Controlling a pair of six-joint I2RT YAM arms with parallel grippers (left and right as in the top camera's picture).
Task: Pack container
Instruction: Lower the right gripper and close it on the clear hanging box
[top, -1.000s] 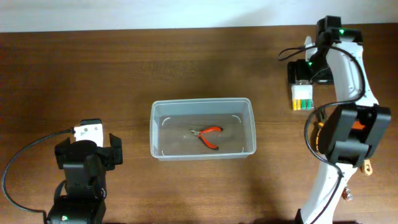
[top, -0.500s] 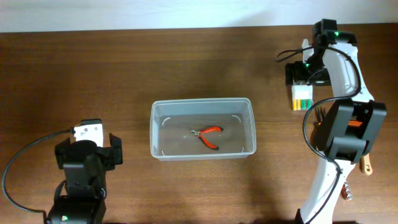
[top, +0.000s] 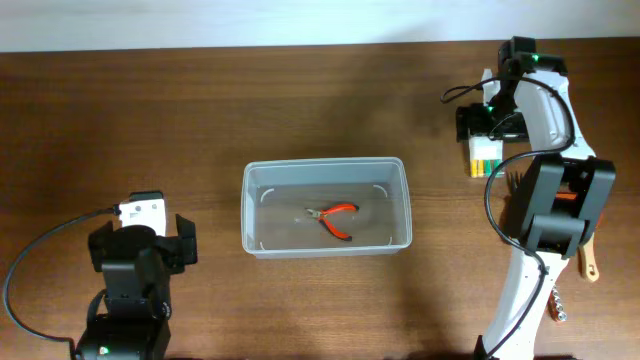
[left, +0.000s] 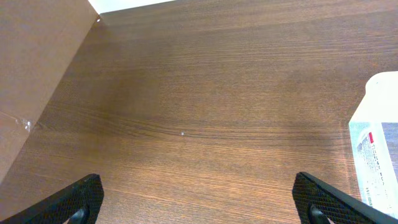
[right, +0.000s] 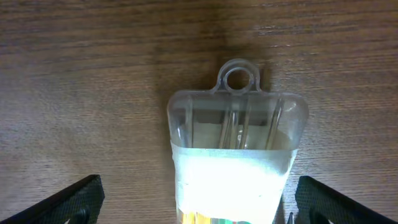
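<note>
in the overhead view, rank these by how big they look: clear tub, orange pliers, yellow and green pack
1. container: by far the largest.
2-3. orange pliers and yellow-green pack: they look close in size, and the pack is partly hidden, so I won't rank them.

Clear, see-through plastic rect. tub w/ rounded corners (top: 326, 164) sits at centre of brown wooden table (top: 200, 110). Orange-handled pliers (top: 335, 218) lie inside, approx. mid-floor. Left arm (top: 135, 275) at 8 o'clock, well apart from tub. Right arm (top: 555, 205) reaches from 4 to 1 o'clock. Right gripper (top: 480, 125) is over small clear pack w/ yellow-green contents (top: 486, 158). Wooden-handled tool (top: 588, 262) at 4 o'clock, partly hidden.
</note>
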